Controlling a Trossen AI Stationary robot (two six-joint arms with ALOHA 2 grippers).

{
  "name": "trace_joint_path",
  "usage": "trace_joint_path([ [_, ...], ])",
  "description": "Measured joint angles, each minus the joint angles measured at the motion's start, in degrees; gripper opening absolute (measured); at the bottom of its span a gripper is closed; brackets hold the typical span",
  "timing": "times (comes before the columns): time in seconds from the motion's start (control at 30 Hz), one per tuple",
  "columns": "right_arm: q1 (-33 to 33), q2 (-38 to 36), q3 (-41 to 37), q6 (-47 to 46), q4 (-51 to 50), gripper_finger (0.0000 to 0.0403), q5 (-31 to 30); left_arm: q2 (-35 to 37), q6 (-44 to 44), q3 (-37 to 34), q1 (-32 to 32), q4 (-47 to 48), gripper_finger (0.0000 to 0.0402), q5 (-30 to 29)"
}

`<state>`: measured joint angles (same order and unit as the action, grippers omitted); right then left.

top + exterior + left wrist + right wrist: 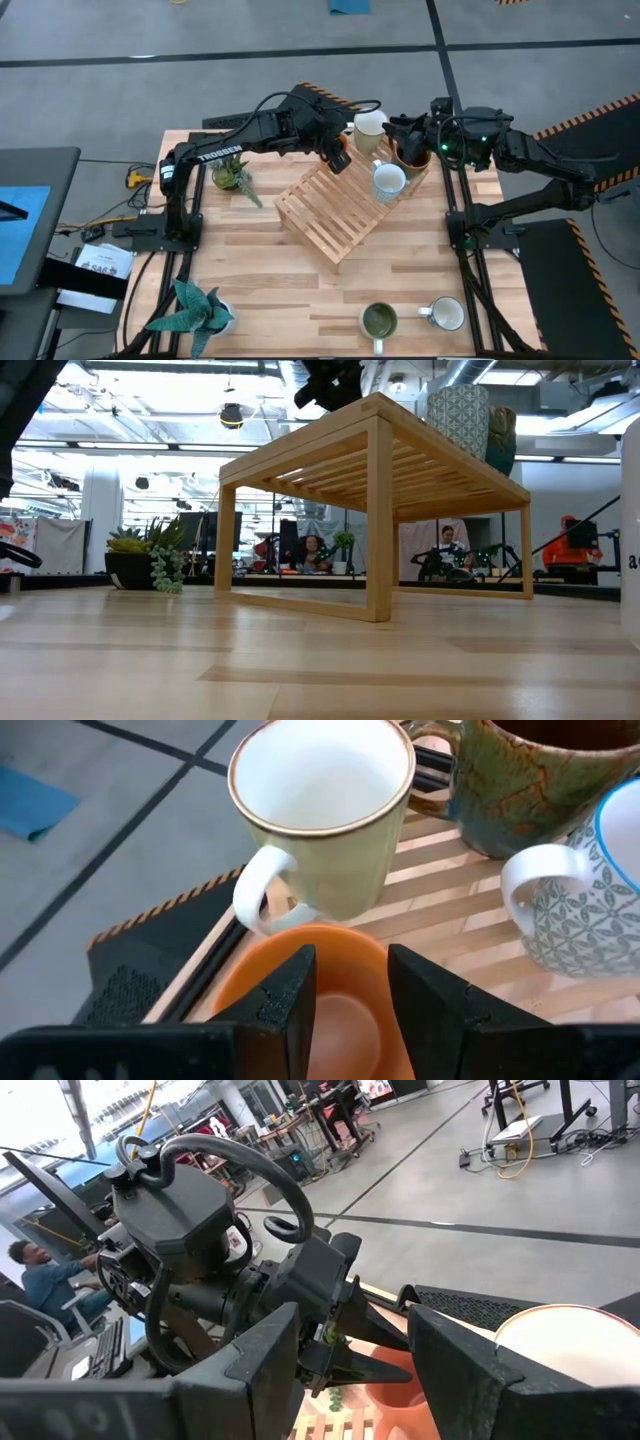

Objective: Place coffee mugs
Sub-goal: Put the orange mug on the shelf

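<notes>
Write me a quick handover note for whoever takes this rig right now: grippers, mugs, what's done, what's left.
Left gripper: at the orange mug, over the rack's far end; I cannot tell whether it grips.
Right gripper: open, empty, hovering by the brown mug.
Done: cream mug, brown mug and blue-patterned mug stand on the rack.
Left: settle the orange mug on the rack, then probably fetch the green-lined mug and white mug from the table's near edge.

I see wooden slatted rack [375, 510] centre frame, patterned mug [458, 418] upper right atop it, potted plant [140, 560] at left.
</notes>
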<state>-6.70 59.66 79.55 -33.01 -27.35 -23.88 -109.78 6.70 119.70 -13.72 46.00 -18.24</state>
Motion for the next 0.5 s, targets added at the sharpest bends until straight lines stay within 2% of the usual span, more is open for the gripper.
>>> trace_joint_path([
  [0.23,0.0,0.0,0.0,0.0,0.0,0.0214,0.0,2.9,-3.1,3.3,-1.1,2.8,0.0106,-2.1],
  [0.3,0.0,0.0,0.0,0.0,0.0,0.0214,0.0,4.9,-3.0,3.3,-2.0,4.8,0.0087,-3.3],
  [0.37,0.0,0.0,0.0,0.0,0.0,0.0214,0.0,6.3,-3.0,2.2,-3.0,6.1,0.0052,-4.1],
  [0.43,0.0,0.0,0.0,0.0,-0.1,0.0214,0.0,7.7,-2.6,-0.8,-4.3,6.0,0.0016,-3.4],
  [0.5,0.0,0.0,0.0,0.0,-0.6,0.0214,0.0,9.8,-1.3,-5.4,-5.5,3.1,0.0007,-1.4],
])
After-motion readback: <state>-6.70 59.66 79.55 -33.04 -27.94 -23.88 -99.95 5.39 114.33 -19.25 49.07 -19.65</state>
